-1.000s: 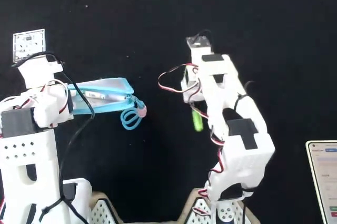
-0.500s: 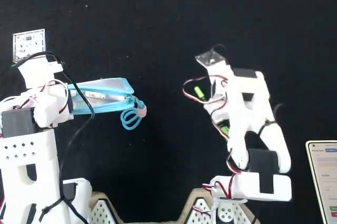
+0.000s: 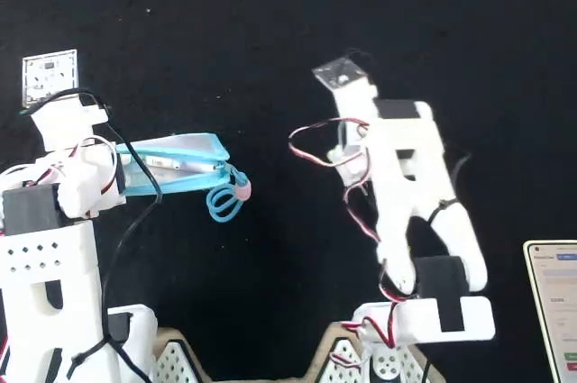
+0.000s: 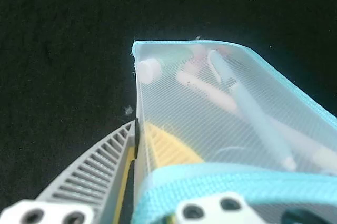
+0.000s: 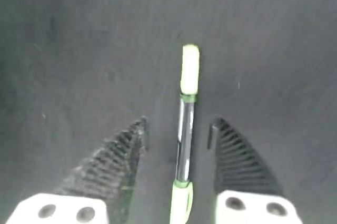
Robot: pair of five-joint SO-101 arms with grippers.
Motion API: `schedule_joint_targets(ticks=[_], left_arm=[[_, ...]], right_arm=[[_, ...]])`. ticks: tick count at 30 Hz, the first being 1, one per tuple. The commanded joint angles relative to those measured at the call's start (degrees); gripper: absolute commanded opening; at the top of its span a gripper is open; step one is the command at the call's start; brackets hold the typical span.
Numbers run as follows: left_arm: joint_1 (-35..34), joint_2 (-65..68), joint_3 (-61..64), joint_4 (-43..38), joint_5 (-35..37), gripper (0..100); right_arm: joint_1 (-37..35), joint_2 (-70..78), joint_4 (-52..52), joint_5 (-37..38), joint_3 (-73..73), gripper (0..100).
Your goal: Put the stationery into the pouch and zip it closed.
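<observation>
Right tool (image 5: 179,125) swung back left, now half open astride green pen (image 5: 189,68) (untouched), left tool (image 4: 136,134) gripping pouch (image 4: 210,129).

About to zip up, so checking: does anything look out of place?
A green pen lies on the table outside the pouch, within the open right pincer. Blue loops stick out of the pouch's end; I cannot tell what they are.

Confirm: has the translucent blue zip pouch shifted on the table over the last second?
No. The pouch keeps the same offset and tilt against the white square marker.
</observation>
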Motion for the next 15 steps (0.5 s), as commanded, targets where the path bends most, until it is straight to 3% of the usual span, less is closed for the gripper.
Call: schedule_joint_targets(ticks=[1,7,15], left_arm=[[-0.5,0.3,1.3,-0.5,0.1,3],[-0.5,0.3,1.3,-0.4,0.1,3],[-0.5,0.3,1.3,-0.4,0.1,3]], right_arm=[[-1.5,0.1,-6.1,-0.9,-3.0,17.4],[-0.8,11.8,-8.2,4.5,-6.4,17.4],[3.0,23.6,-7.8,5.1,-15.6,17.3]])
